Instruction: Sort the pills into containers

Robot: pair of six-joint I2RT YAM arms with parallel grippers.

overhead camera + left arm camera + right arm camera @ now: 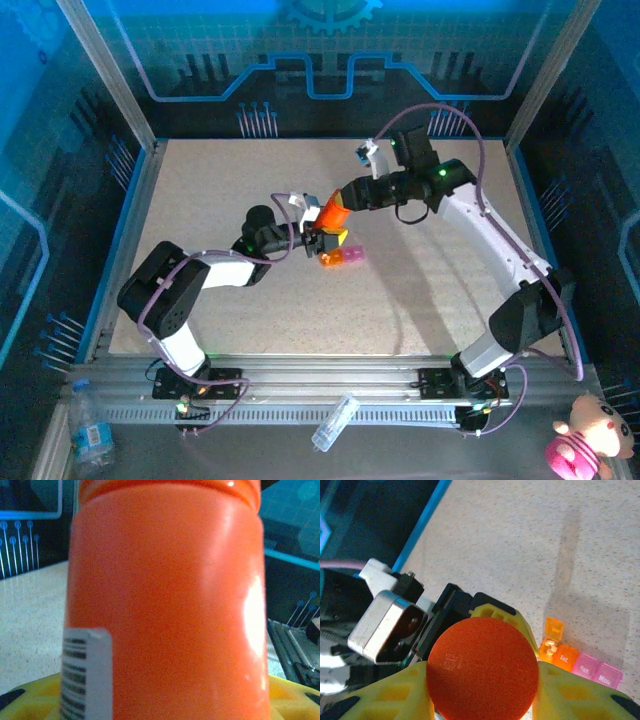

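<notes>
The left gripper (320, 238) is partly closed around the side of the orange bottle (333, 214) and holds it up over the middle of the table (250, 320). The right gripper (482, 680) squeezes the bottle's round cap between its yellow fingers (385, 697). The containers (580, 664), orange and pink, lie on the table just on the near side of the bottle. One orange lid stands up.

Speckled beige table (300, 320) with a blue rim, mid frame in the top view. The containers (580, 664) lie flat on it, lower right of the right wrist view: orange cells left, pink right, the end orange lid flipped up.
</notes>
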